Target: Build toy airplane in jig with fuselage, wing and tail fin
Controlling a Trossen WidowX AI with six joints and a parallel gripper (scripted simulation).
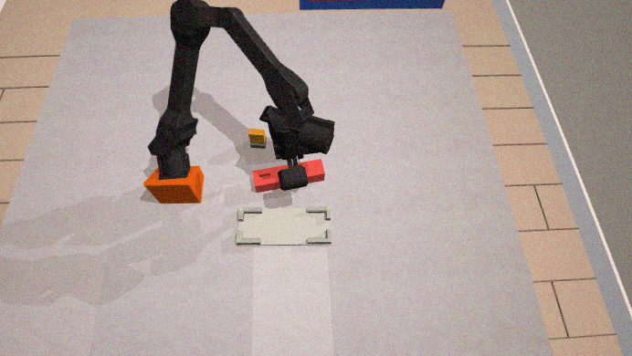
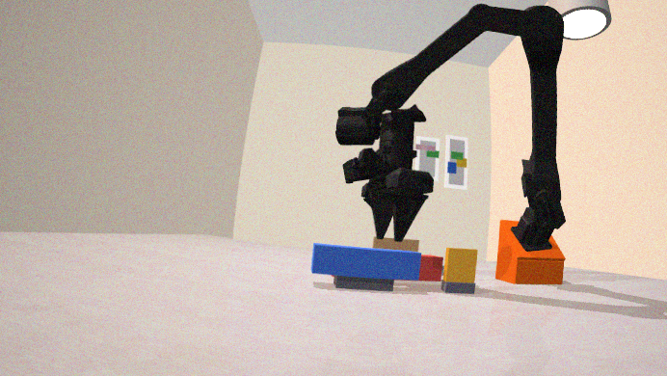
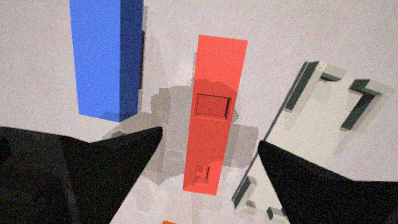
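The red fuselage (image 1: pixel 316 170) (image 2: pixel 431 268) (image 3: pixel 220 60) lies on the table, sockets upward, outside the jig. My gripper (image 2: pixel 389 239) (image 3: pixel 209 138) is open and empty above the fuselage, one finger to each side of it in the wrist view. The pale jig (image 1: pixel 283 228) (image 3: pixel 310 132) is empty, with raised corner brackets. The blue wing (image 2: pixel 366 261) (image 3: pixel 96 60) rests on its dark tab beside the fuselage; the arm hides it in the top view. The yellow tail fin (image 1: pixel 257 136) (image 2: pixel 460 265) stands on its dark tab near the wing.
The orange arm base (image 1: pixel 179 192) (image 2: pixel 540 270) stands to the left in the top view. A blue-edged object (image 1: pixel 373 5) is cut off at the top of that view. A brown block (image 2: pixel 410 245) shows behind the wing in the exterior view.
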